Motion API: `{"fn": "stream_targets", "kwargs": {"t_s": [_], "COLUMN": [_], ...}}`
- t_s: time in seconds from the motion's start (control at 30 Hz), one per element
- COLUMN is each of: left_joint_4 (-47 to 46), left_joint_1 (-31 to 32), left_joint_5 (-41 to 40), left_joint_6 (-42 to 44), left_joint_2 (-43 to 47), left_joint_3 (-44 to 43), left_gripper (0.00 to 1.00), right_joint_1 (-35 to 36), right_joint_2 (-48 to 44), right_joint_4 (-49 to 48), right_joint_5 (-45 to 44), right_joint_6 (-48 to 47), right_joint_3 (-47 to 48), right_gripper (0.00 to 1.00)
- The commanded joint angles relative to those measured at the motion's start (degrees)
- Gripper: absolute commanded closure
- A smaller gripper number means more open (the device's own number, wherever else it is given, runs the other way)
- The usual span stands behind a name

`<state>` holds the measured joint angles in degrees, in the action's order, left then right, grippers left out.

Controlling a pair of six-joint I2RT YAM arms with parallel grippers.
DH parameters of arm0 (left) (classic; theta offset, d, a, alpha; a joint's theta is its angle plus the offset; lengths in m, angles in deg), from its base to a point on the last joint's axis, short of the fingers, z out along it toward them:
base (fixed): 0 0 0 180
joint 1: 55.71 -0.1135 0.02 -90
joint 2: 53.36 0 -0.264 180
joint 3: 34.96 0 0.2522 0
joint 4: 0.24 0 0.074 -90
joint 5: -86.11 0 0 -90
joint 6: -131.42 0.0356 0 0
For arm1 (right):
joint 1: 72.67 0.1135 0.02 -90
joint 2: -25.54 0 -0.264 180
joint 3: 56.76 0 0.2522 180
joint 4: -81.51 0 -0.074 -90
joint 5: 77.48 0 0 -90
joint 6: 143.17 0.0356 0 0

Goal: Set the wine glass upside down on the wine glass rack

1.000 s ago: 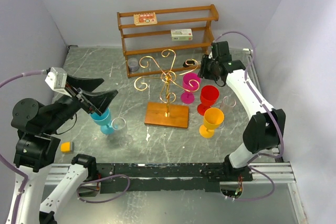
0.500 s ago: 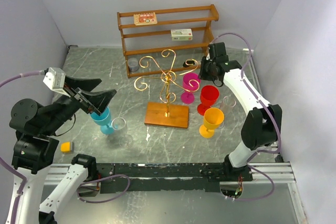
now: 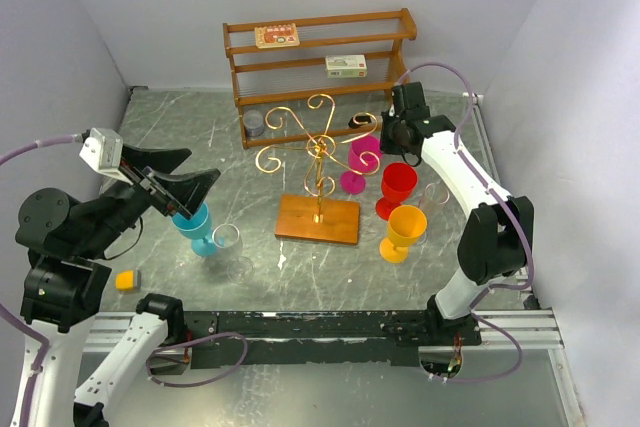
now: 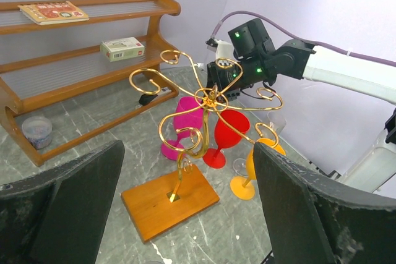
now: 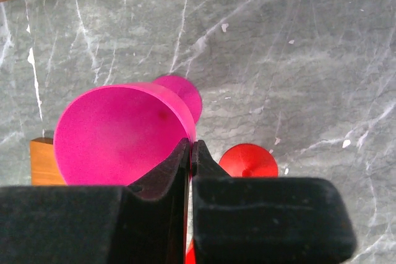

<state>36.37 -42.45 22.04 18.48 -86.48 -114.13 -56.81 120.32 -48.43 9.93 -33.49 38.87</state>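
Note:
The gold wire rack (image 3: 318, 152) stands on its wooden base (image 3: 318, 219) mid-table and also shows in the left wrist view (image 4: 207, 97). My right gripper (image 3: 386, 135) is shut on the rim of a magenta wine glass (image 3: 362, 154), just right of the rack's scroll arms. In the right wrist view the fingertips (image 5: 190, 148) pinch the rim of the magenta bowl (image 5: 117, 131), and its foot shows beyond. The glass (image 4: 185, 119) leans, with its foot low by the table. My left gripper (image 3: 185, 175) is open and empty above a teal glass (image 3: 197, 230).
A red glass (image 3: 397, 187), a yellow glass (image 3: 405, 230) and a clear glass (image 3: 436, 192) stand right of the rack. Another clear glass (image 3: 228, 244) stands by the teal one. A brown two-tier shelf (image 3: 320, 57) lines the back wall. A small yellow object (image 3: 127, 280) lies at the near left.
My right gripper has shifted slightly left toward the rack, taking the magenta glass with it. The left arm has barely moved.

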Motion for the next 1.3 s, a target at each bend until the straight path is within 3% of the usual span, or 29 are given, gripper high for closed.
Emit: {"fn": "stream_targets", "kwargs": {"t_s": [0.0,0.23,0.43,0.57,0.67,0.83,0.93,1.13,1.27], "left_joint_4": [0.5,0.2,-2.7,-4.7,-6.0,-20.0,-27.1,-55.5,-56.6], "left_joint_1": [-0.5,-0.6,-0.5,-0.5,-0.5,-0.5,-0.6,-0.5,-0.4], "left_joint_5": [-1.3,-2.1,7.6,7.6,9.6,18.6,19.9,21.5,17.3], "left_joint_6": [0.2,-0.5,-1.0,-2.5,-3.7,-12.5,-17.6,-37.0,-41.0], "left_joint_2": [0.1,0.7,-0.1,0.3,-0.5,-3.3,-5.5,-11.2,-15.1], "left_joint_3": [-1.8,-1.0,-1.2,0.2,0.3,2.0,2.5,6.3,4.4], "left_gripper": [0.04,0.04,0.04,0.03,0.03,0.05,0.04,0.01,0.00], "right_joint_1": [0.3,0.7,0.7,0.7,0.8,1.4,1.4,1.4,1.4], "right_joint_2": [-0.5,-8.0,-21.6,-30.6,-36.6,-43.8,-47.4,-50.0,-48.1], "right_joint_4": [-0.5,-3.0,-10.2,-14.9,-19.9,-28.5,-33.8,-44.7,-49.5], "right_joint_5": [-2.2,-8.3,-16.7,-20.0,-17.6,-9.7,-5.4,3.1,7.4], "right_joint_6": [-1.2,1.1,5.7,8.5,7.8,6.4,7.7,11.7,14.3], "right_joint_3": [0.2,-1.7,-6.8,-10.2,-12.7,-16.4,-18.6,-21.2,-20.8], "right_gripper": [1.00,1.00,1.00,1.00,1.00,1.00,1.00,1.00,1.00]}}
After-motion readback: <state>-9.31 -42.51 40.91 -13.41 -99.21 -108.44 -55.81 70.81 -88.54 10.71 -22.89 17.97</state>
